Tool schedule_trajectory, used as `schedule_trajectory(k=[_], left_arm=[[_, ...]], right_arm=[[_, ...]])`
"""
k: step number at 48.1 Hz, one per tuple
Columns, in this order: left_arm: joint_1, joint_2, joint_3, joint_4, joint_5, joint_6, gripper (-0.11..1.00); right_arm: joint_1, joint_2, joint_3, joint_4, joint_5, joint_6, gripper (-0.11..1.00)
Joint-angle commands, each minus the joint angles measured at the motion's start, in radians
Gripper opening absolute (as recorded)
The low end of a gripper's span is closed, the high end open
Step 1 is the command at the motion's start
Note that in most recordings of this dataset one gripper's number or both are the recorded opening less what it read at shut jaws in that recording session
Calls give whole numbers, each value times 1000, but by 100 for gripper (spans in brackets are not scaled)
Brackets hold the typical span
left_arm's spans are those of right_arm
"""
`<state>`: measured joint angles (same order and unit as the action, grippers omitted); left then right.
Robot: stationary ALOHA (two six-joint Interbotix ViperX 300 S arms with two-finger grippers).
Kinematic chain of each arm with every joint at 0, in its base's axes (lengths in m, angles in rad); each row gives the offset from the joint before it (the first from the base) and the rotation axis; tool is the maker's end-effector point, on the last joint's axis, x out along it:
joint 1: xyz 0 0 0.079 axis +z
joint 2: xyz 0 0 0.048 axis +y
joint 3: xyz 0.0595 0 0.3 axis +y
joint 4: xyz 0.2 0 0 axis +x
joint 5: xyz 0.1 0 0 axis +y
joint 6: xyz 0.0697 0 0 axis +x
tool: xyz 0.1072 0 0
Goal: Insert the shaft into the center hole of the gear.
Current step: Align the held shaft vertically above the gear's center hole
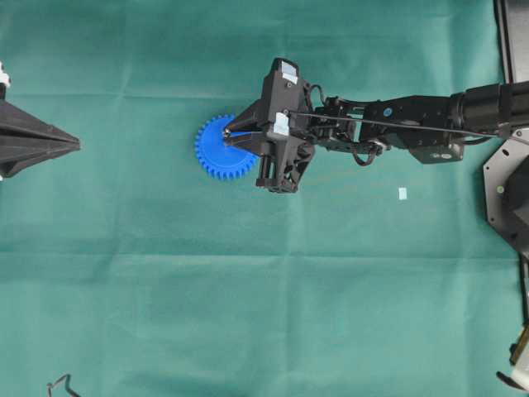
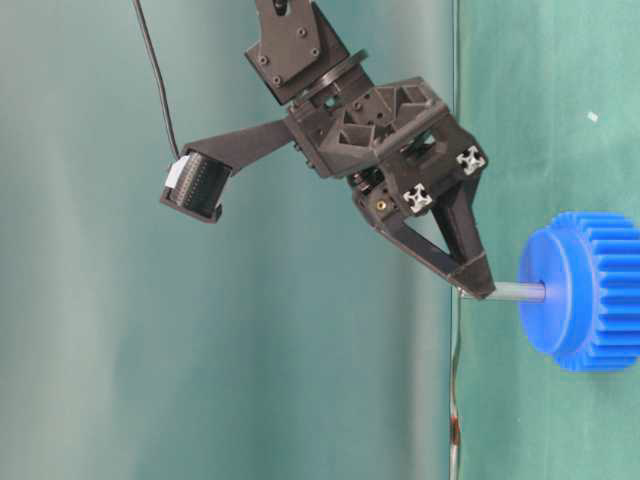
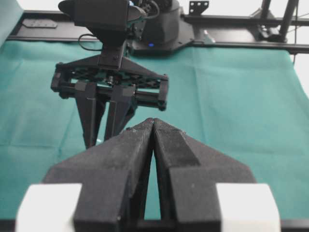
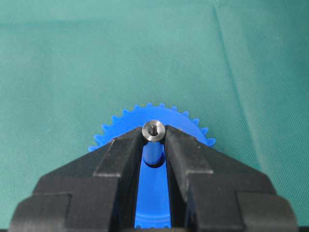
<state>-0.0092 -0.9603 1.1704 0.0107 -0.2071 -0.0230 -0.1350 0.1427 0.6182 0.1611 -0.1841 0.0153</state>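
The blue gear (image 1: 216, 153) lies flat on the green cloth. My right gripper (image 1: 227, 136) hangs over its hub, shut on the top of the silvery shaft (image 4: 154, 130). In the table-level view the shaft (image 2: 515, 292) runs from the fingertips straight to the hub of the gear (image 2: 590, 290), and its far end meets the hub face. In the right wrist view the shaft's lower end sits in the center hole (image 4: 154, 163). My left gripper (image 1: 74, 145) rests at the left edge, shut with nothing in it, its tips (image 3: 153, 121) pointing toward the right arm.
A small pale scrap (image 1: 402, 193) lies on the cloth right of the gear. Black frame parts (image 1: 506, 33) and the right arm's base (image 1: 504, 194) stand along the right edge. A thin black wire (image 1: 59, 385) lies at the bottom left corner.
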Motion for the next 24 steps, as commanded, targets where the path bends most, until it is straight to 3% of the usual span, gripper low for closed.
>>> schedule_trajectory(k=[1, 24], left_arm=[[-3, 6, -23, 3, -6, -2, 0], [-3, 6, -23, 3, -5, -2, 0]], right_arm=[[3, -15, -21, 0, -5, 3, 17], [3, -6, -21, 0, -2, 2, 17]])
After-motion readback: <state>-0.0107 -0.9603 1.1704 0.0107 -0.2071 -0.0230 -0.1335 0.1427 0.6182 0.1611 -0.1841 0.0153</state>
